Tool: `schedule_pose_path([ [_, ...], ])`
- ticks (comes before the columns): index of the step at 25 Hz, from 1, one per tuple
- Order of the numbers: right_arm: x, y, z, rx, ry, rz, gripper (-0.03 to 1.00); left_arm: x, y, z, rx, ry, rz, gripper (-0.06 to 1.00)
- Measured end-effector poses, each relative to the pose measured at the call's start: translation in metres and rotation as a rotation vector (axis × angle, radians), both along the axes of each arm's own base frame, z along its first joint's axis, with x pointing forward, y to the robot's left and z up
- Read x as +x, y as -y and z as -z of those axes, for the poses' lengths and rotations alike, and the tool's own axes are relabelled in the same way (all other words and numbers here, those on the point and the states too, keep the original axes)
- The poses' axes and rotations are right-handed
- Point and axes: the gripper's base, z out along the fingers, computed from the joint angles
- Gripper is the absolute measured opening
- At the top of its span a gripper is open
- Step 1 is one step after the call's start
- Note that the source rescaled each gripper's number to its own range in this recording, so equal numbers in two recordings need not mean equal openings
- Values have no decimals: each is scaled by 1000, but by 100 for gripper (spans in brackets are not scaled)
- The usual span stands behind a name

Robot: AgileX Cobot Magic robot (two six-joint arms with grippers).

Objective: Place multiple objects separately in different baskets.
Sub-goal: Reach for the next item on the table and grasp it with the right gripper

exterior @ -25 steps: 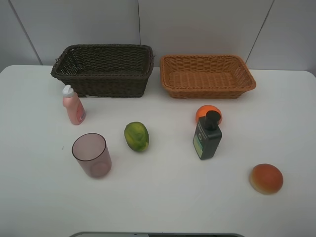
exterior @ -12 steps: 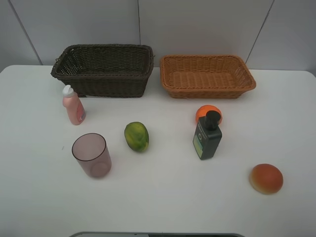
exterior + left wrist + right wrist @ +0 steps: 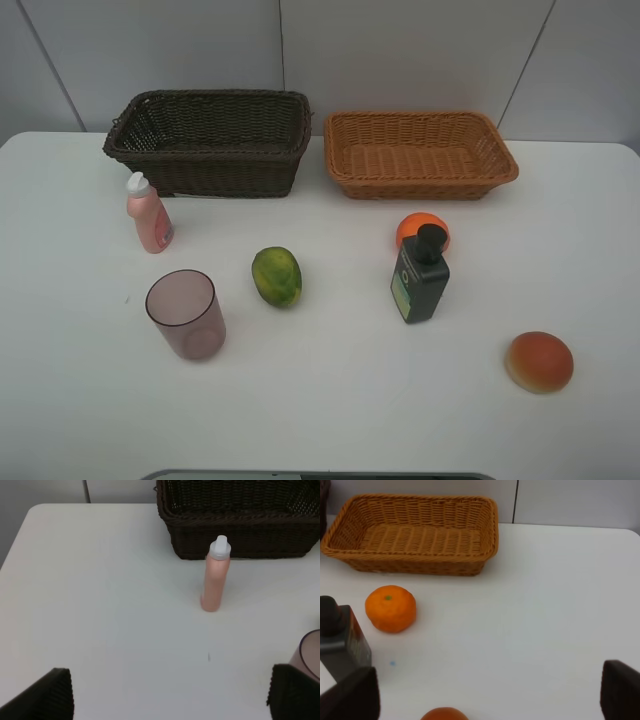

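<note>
The left gripper (image 3: 172, 695) gapes empty on the near side of the pink bottle (image 3: 216, 575), the right gripper (image 3: 485, 694) likewise near the orange (image 3: 390, 608).

place: lab-like robot test bench | surface: plain white rounded-corner tabletop (image 3: 330, 410) | backdrop: pale grey panelled wall (image 3: 400, 50) with dark seams | props: dark brown woven wicker basket (image 3: 230, 176) and orange-tan woven wicker basket (image 3: 420, 186) side by side near the wall
</note>
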Motion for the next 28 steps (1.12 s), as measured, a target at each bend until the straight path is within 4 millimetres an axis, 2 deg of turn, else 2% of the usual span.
schedule_pose_path([
  [19, 0, 1, -1, -11, 1, 7, 87, 0, 0, 0, 0, 0, 0, 100],
  [23, 8, 4, -27, -45, -15, 31, 87, 0, 0, 0, 0, 0, 0, 100],
  [26, 22, 4, -53, -48, -45, 31, 87, 0, 0, 0, 0, 0, 0, 100],
  [28, 39, 3, -66, -51, -92, 30, 87, 0, 0, 0, 0, 0, 0, 100],
])
